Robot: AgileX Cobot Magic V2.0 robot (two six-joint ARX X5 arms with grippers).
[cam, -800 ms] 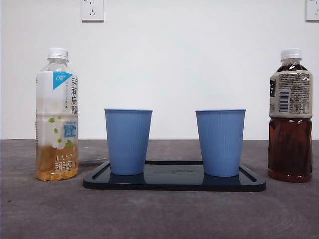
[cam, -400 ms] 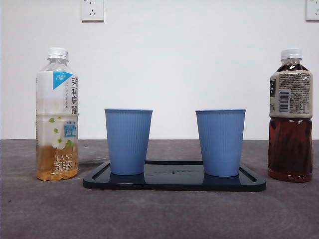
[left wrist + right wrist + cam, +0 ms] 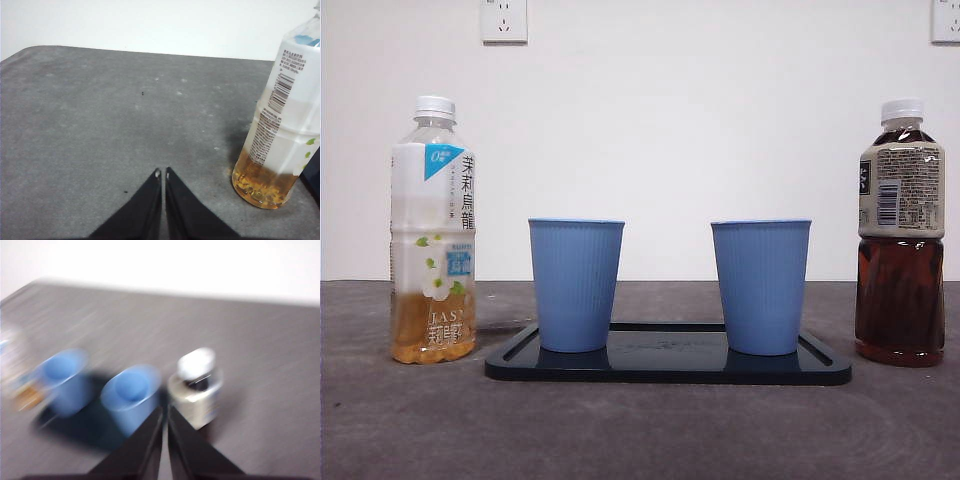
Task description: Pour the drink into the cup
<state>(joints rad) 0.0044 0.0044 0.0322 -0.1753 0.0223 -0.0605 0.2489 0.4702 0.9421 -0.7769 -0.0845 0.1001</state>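
Two blue ribbed cups stand on a black tray (image 3: 668, 368): the left cup (image 3: 576, 284) and the right cup (image 3: 761, 286). A jasmine tea bottle (image 3: 433, 232) with a little amber drink stands left of the tray, and a dark tea bottle (image 3: 901, 235) stands right of it; both are capped. My left gripper (image 3: 162, 174) is shut and empty, low over the table beside the jasmine bottle (image 3: 279, 125). My right gripper (image 3: 165, 411) is shut and empty, high above the right cup (image 3: 131, 390) and the dark bottle (image 3: 197, 382); that view is blurred.
The grey table (image 3: 640, 430) ends at a white wall with two sockets (image 3: 504, 20). The left cup (image 3: 64, 375) and the pale bottle (image 3: 20, 370) show blurred in the right wrist view.
The front view shifts slightly; bottles, cups and tray stand as before. No arm has entered that view.
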